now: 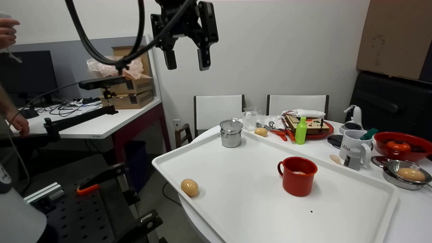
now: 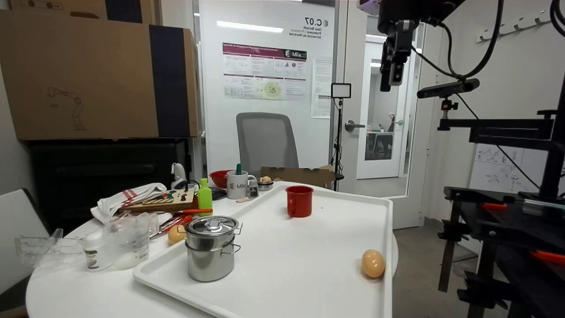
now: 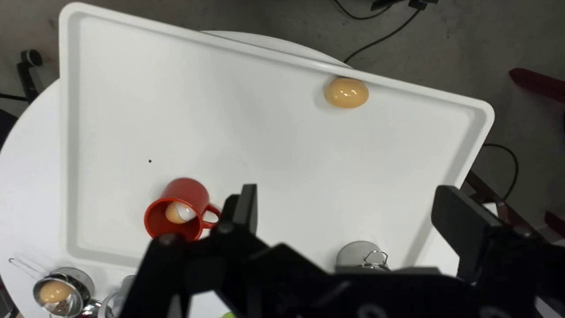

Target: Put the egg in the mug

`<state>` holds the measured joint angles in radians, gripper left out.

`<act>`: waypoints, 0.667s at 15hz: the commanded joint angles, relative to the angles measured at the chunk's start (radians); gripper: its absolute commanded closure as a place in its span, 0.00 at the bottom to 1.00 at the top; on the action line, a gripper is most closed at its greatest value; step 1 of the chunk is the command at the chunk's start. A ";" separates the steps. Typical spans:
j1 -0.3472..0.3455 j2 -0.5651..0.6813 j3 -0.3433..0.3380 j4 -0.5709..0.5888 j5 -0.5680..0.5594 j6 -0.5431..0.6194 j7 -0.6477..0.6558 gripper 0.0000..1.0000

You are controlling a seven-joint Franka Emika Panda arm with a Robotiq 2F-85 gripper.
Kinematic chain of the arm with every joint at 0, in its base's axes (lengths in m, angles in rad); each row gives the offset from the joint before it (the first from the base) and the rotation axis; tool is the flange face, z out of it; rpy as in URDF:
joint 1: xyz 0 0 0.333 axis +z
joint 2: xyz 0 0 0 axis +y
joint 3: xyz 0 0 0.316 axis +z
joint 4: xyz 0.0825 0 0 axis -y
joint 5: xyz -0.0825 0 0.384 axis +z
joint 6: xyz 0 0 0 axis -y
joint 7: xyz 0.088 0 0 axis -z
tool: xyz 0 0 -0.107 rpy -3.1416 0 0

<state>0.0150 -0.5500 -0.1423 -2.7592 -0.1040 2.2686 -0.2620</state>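
Observation:
A tan-brown egg (image 1: 189, 187) lies on the white tray against its rim; it also shows in an exterior view (image 2: 373, 263) and the wrist view (image 3: 347, 92). The red mug (image 1: 297, 184) stands upright on the tray, apart from that egg; it also shows in an exterior view (image 2: 299, 204) and the wrist view (image 3: 185, 191). Inside the mug lies another egg-like thing, part tan and part white (image 3: 175, 213). My gripper (image 1: 187, 64) is open and empty, high above the tray; it also shows in an exterior view (image 2: 391, 81) and the wrist view (image 3: 344, 194).
The tray (image 1: 175, 157) lies on a round white table. A lidded metal pot (image 2: 211, 260) stands at a tray corner. Beyond the tray are another egg (image 1: 261, 131), a green bottle (image 1: 301, 131), a white mug (image 1: 352, 143) and a strainer holding an egg (image 1: 410, 174).

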 commanded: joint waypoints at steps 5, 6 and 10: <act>0.004 0.071 0.024 0.024 0.015 0.024 -0.007 0.00; 0.004 0.071 0.024 0.025 0.016 0.024 -0.007 0.00; -0.003 0.105 0.028 0.027 0.011 0.053 0.010 0.00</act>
<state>0.0290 -0.4786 -0.1311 -2.7362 -0.0975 2.2940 -0.2620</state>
